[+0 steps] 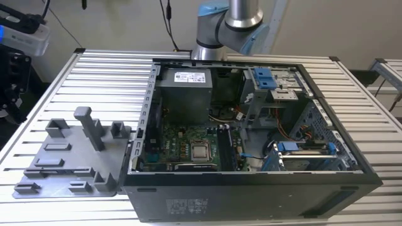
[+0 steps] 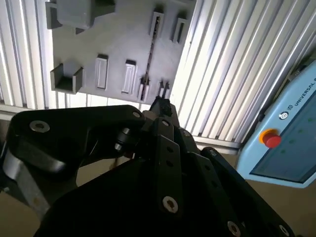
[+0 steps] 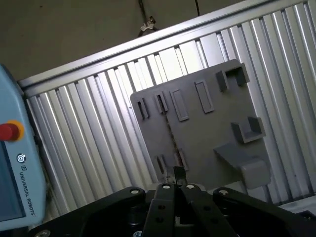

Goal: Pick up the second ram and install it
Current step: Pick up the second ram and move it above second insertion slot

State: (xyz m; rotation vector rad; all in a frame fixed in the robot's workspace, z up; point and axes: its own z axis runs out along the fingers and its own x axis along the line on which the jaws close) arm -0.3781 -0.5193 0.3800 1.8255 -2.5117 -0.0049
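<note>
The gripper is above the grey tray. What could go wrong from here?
In the first wrist view the second ram is a thin bar, edge-on in the grey tray; the gripper above it, if slightly off line, may miss or tip it.
The tray's tall post, in the exterior view, might be struck on the descent.

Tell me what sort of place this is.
Probably a robotics lab bench set up for computer assembly. An open computer case lies on a ribbed metal table beside a grey fixture tray, and a robot arm rises at the case's far side in the exterior view.
</note>
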